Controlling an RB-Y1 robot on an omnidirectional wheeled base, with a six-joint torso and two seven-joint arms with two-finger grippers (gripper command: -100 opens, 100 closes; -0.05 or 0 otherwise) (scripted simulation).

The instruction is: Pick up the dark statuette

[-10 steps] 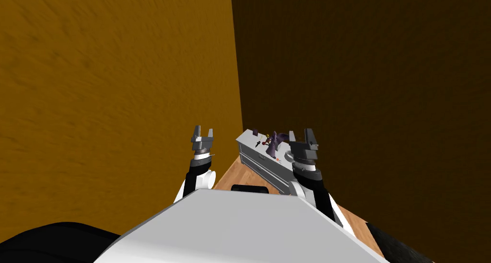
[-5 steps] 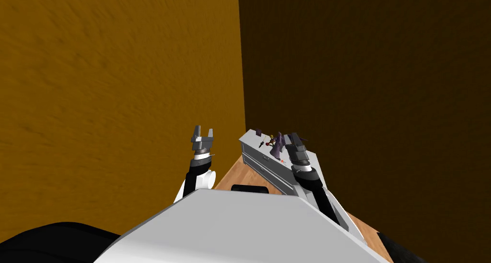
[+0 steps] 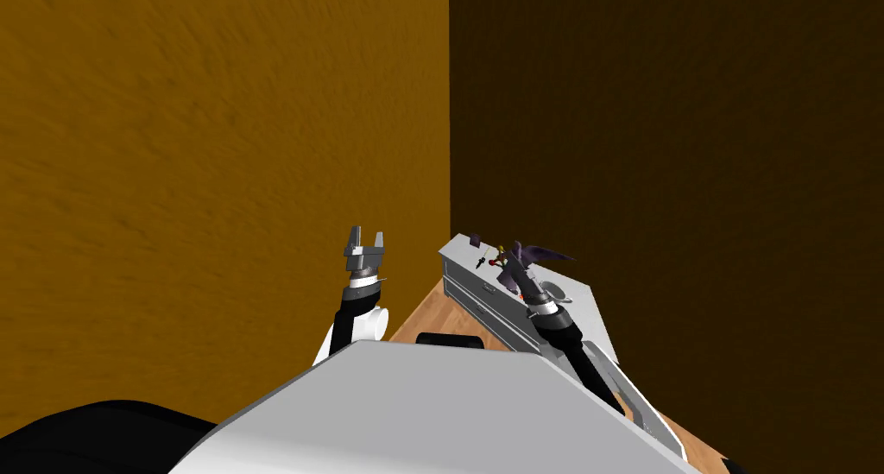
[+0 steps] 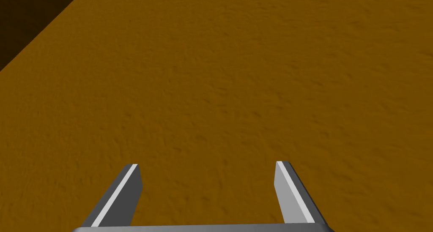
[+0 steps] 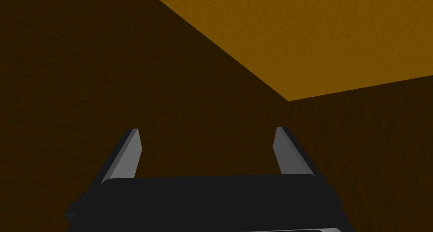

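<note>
The dark purple winged statuette (image 3: 533,255) stands on top of a light grey dresser (image 3: 584,303) in the corner of the room. My right arm reaches toward the dresser, and its gripper (image 3: 514,271) is still short of it in the air, partly covering the statuette in the head view. In the right wrist view the right gripper (image 5: 205,132) is open with nothing between its fingers, pointing at the walls above the statuette. My left gripper (image 3: 363,239) is held up to the left of the dresser, open and empty, facing the orange wall (image 4: 237,81).
Small items share the dresser top: a dark block (image 3: 476,238), a small dark piece (image 3: 480,260), a red and yellow trinket (image 3: 495,256) and a round rim (image 3: 553,288). Drawers face the wooden floor (image 3: 419,313). Walls close in behind and to the left.
My view has swung left, so the corner and dresser shifted right. My right gripper has turned and swung inward to the left, still short of the statuette. The left arm has not moved.
</note>
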